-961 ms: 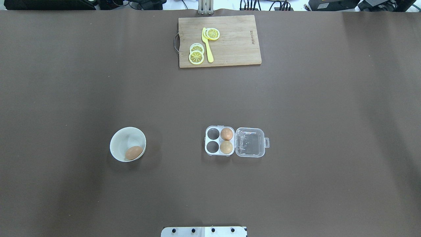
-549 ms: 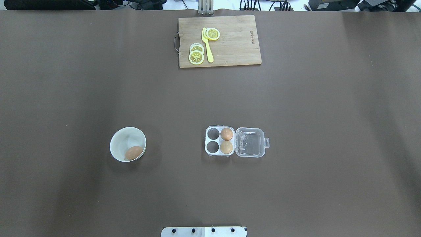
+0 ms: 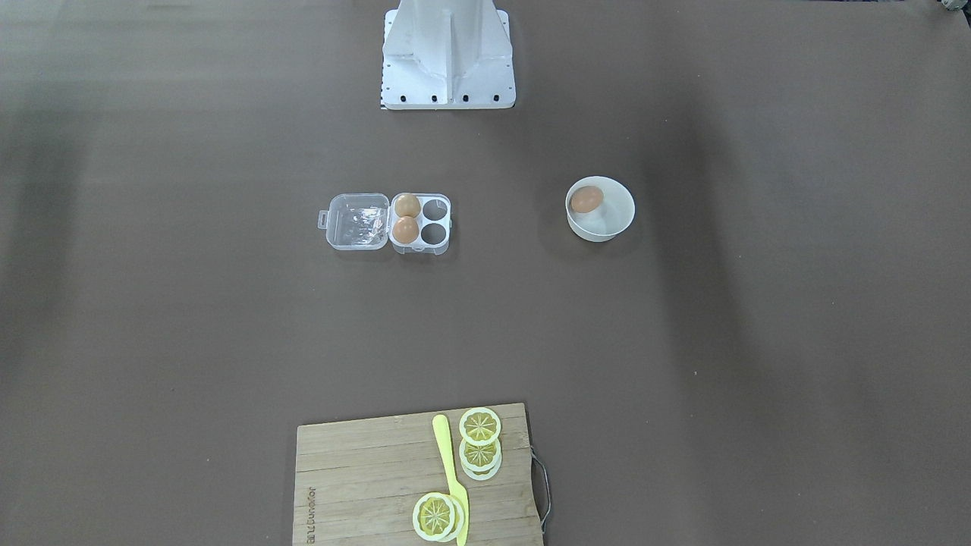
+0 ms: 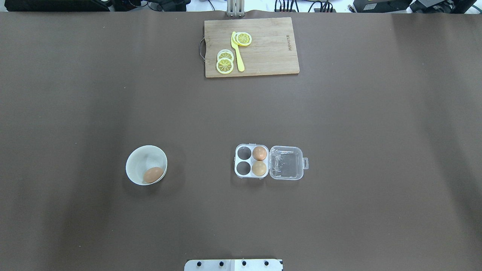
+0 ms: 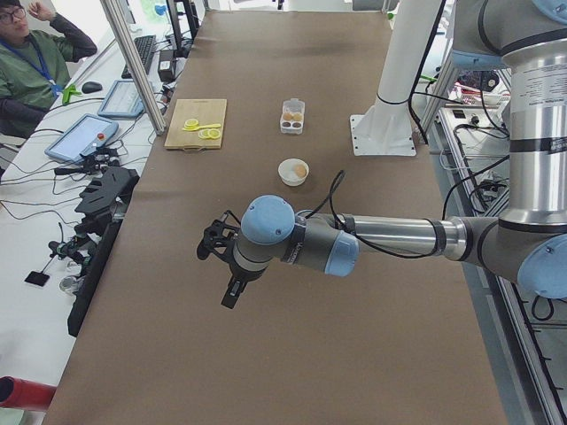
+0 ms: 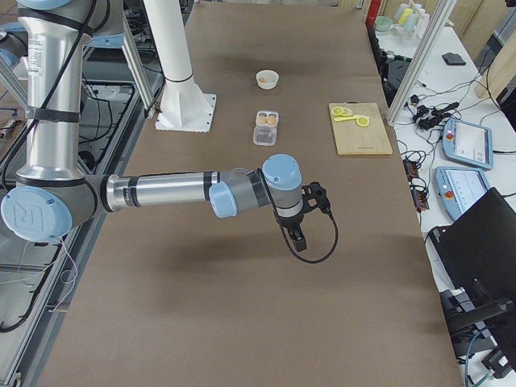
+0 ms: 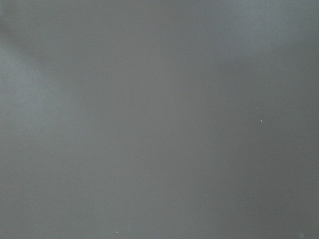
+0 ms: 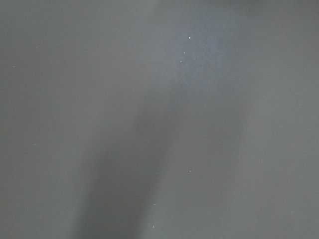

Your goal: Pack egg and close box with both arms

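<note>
The clear egg box (image 4: 251,161) lies open mid-table, its lid (image 4: 286,162) flat to the right. Two brown eggs (image 4: 259,153) (image 4: 259,168) fill the cells by the hinge; the two left cells are empty. A third egg (image 4: 153,174) lies in a white bowl (image 4: 135,158) to the left in the top view, to the right in the front view (image 3: 586,199). My left gripper (image 5: 226,270) shows only in the exterior left view and my right gripper (image 6: 300,234) only in the exterior right view. Both hang above bare table far from the box, and I cannot tell if they are open. The wrist views show only brown table.
A wooden cutting board (image 4: 263,56) with lemon slices (image 4: 224,65) and a yellow knife (image 4: 237,52) lies at the far edge. The white stand base (image 4: 233,265) sits at the near edge. A person (image 5: 27,62) sits beyond the table's far side.
</note>
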`<act>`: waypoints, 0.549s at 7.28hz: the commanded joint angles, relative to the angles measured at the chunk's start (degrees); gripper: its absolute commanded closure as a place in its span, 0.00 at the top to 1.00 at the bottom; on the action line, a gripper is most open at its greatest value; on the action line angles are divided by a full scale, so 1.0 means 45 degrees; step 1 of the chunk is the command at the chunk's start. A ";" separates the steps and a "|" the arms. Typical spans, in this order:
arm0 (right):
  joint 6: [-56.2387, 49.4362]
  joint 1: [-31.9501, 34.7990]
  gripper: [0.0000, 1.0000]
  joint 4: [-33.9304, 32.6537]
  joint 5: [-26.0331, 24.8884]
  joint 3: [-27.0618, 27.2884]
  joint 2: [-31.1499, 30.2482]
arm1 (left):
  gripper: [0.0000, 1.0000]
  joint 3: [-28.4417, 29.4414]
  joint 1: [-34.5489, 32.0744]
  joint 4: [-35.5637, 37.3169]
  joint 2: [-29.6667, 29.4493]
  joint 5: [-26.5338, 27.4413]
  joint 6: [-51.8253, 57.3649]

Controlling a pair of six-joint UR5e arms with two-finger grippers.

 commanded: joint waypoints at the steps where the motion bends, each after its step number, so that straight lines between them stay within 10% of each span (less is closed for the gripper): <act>1: 0.0982 -0.0278 1.00 0.0396 0.0076 0.0015 0.0062 | 0.98 0.0095 0.0035 -0.1002 -0.0191 -0.0836 -0.0097; 4: 0.4335 -0.1797 1.00 0.0592 0.0037 0.0911 0.0528 | 0.99 -0.0002 0.1283 -0.1784 -0.0289 -0.1010 -0.0855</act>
